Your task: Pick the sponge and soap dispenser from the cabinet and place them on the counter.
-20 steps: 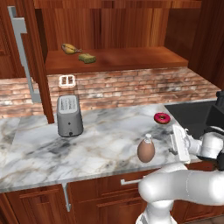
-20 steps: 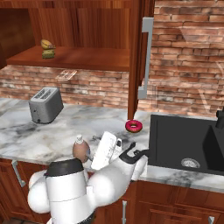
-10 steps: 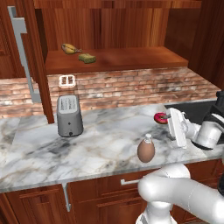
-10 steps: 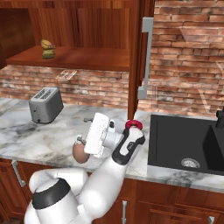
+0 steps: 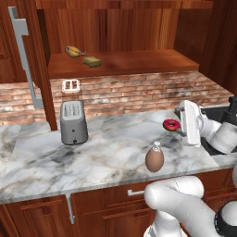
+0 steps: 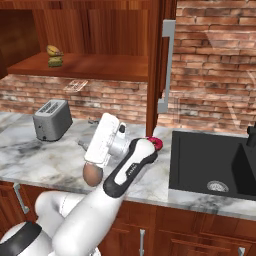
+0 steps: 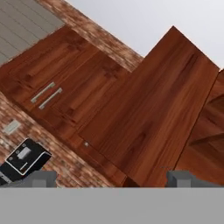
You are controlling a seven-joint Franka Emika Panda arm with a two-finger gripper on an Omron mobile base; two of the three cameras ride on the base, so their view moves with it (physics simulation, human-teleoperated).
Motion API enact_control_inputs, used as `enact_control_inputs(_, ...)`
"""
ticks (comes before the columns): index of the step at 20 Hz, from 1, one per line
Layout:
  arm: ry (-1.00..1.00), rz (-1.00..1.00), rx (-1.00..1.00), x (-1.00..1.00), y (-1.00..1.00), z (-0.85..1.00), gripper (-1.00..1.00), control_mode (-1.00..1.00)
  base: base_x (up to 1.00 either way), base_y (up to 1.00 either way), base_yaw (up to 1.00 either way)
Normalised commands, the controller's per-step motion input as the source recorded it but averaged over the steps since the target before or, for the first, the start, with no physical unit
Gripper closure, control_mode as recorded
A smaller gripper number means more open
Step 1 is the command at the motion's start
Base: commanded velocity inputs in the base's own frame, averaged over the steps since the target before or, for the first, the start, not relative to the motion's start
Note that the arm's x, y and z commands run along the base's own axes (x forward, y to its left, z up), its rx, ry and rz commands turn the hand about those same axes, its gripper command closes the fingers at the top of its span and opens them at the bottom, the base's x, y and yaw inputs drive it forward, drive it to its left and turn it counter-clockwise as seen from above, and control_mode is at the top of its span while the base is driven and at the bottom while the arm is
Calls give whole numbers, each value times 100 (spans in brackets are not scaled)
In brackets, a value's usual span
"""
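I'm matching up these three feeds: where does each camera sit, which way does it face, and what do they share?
Left base view: behind-left of the arm, facing the counter and open cabinet; white arm at lower right.
Right base view: behind-right, facing counter, sink; arm at lower left.
Hand view: on the hand, tilted up at cabinet doors; open gripper.
Base views share toaster, soap dispenser, sponge.
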Motion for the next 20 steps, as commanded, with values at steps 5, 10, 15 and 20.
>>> enact_control_inputs(5, 2, -40, -2, -30, 38, 35, -100, -100, 0, 0, 0)
enact_control_inputs(10, 13, -41, -2, -23, 25, 55, -100, -100, 0, 0, 0)
enact_control_inputs(15, 31, -32, 0, -27, 23, 66, -100, -100, 0, 0, 0)
enact_control_inputs(20, 33, -16, 0, -24, 12, 64, -100, -100, 0, 0, 0)
